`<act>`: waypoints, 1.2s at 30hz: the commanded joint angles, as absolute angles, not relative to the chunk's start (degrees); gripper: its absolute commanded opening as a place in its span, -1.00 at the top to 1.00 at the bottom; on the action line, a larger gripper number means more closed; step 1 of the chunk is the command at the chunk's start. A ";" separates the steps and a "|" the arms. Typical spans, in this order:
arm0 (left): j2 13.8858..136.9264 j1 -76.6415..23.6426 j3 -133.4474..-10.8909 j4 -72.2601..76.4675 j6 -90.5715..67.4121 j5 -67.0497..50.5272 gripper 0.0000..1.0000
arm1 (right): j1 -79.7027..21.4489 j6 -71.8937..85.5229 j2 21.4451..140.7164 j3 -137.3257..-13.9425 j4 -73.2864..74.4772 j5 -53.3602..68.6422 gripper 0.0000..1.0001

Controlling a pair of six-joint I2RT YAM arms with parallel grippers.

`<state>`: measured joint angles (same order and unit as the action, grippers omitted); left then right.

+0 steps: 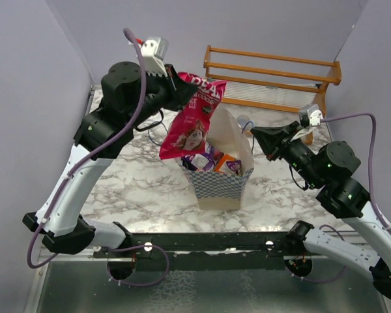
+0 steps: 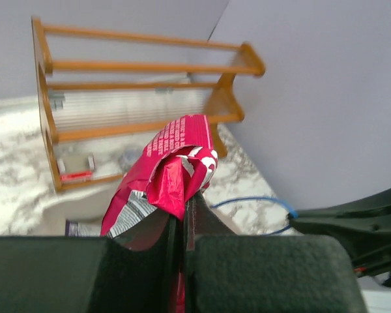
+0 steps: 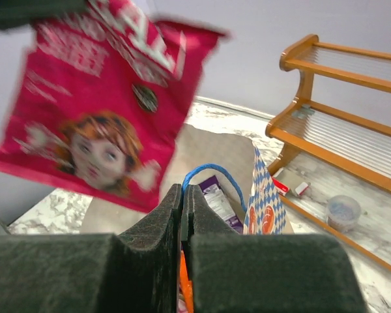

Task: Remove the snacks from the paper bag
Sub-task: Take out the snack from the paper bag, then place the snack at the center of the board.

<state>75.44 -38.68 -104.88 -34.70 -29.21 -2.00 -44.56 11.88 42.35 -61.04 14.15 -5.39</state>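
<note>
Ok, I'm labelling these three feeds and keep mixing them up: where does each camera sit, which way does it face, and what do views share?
Top external: above and behind the arms, looking down at the marble table; both arms show.
Left wrist: on the left arm, faces the wooden rack; left fingers shut on the pink-red glossy snack bag.
Right wrist: on the right arm, looks over the blue-and-white checkered paper bag; right fingers pinch its blue handle.
Shared: all three show the snack bag and rack.

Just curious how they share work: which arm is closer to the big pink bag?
Left. The left fingers pinch the pink bag, held above the paper bag; the right fingers sit lower, shut on the paper bag's blue handle.
</note>
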 commanded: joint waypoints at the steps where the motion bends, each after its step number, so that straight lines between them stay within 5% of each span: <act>1: 79.45 -38.50 -120.69 -40.27 -24.69 1.22 1.00 | -44.74 12.15 40.10 -59.55 12.39 -10.71 0.95; 9: 83.77 -38.50 -134.40 -36.70 -14.20 14.67 1.00 | -44.74 13.12 37.27 -57.76 13.93 -14.28 0.96; 23: 88.40 -37.12 -118.08 2.35 30.19 54.58 1.00 | -44.73 12.92 36.94 -58.95 15.24 -15.11 0.95; 29: 88.19 -26.76 -112.36 -7.03 10.29 50.31 1.00 | -44.74 12.75 37.18 -59.15 15.49 -14.64 0.96; 36: 85.33 -11.17 -96.87 -10.73 -17.79 30.50 1.00 | -44.74 13.86 36.74 -57.98 14.55 -14.69 0.95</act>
